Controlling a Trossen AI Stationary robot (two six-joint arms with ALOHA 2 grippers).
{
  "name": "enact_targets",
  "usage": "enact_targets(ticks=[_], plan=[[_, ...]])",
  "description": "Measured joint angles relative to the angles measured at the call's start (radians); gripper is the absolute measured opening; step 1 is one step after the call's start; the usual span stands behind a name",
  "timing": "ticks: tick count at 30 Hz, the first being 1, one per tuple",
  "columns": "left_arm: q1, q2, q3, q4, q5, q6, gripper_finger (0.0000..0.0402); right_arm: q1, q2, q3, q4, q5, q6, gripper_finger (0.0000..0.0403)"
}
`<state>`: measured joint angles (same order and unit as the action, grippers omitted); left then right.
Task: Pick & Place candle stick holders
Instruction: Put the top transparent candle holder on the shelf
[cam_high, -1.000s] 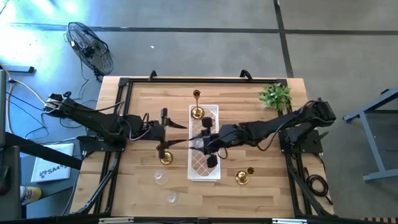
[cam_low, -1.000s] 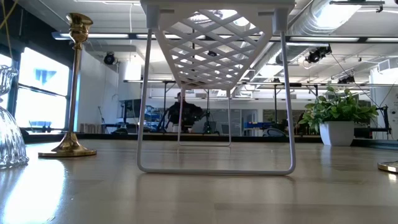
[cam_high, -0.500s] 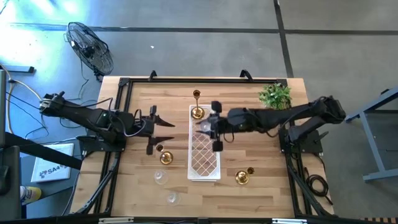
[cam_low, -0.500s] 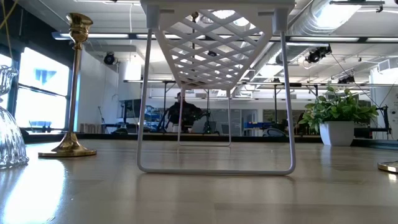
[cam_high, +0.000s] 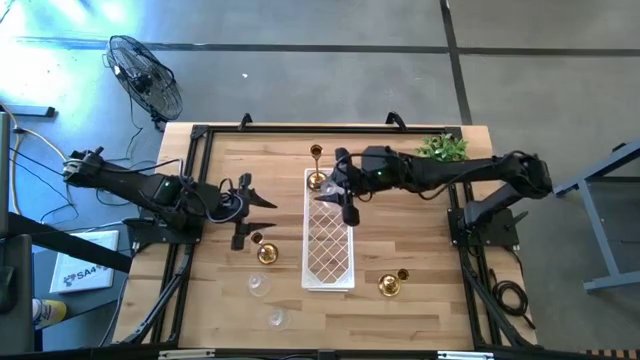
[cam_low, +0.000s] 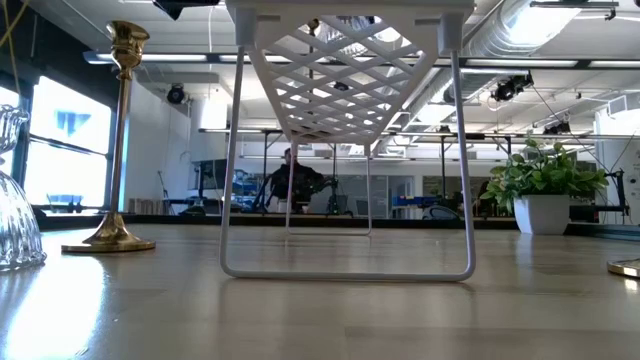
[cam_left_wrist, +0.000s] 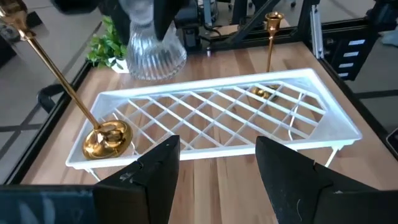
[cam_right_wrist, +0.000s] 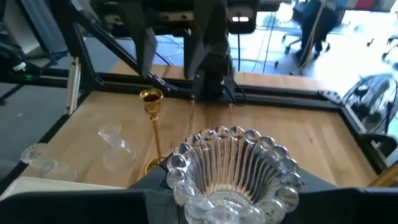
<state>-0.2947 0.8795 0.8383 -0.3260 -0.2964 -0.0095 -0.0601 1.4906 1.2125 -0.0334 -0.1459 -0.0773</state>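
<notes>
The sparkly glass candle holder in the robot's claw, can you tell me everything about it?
The glass candle holder is clear, with upright ribs down its flared body and a ring of round beads along its rim. The right claw is shut on it and holds it in the air above the far end of the white lattice tray, near the tall brass candlestick. Only the claw touches it.

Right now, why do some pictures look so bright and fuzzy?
Right wrist view: window glare washes out the far corner, and the clear ribbed glass candle holder looks soft up close. Low view: bright windows glare at the left. Left wrist view: the glass candle holder is blurred.
</notes>
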Motion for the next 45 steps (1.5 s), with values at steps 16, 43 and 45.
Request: enact_targets(ticks=[16,43,45], plan=[[0.0,0.0,0.0,-0.03,0.007,-0.022,0.0205,-0.031,0.0,-0.327,0.502,-0.088,0.054,0.0109],[0.0,-0.002,0.0,-0.013,-0.01,-0.022,0.0204,-0.097,0.0,-0.346,0.462,-0.093,0.054,0.0109],[0.0,-0.007,0.0,-0.014,-0.01,-0.021,0.0204,-0.098,0.0,-0.346,0.463,-0.093,0.053,0.0109]])
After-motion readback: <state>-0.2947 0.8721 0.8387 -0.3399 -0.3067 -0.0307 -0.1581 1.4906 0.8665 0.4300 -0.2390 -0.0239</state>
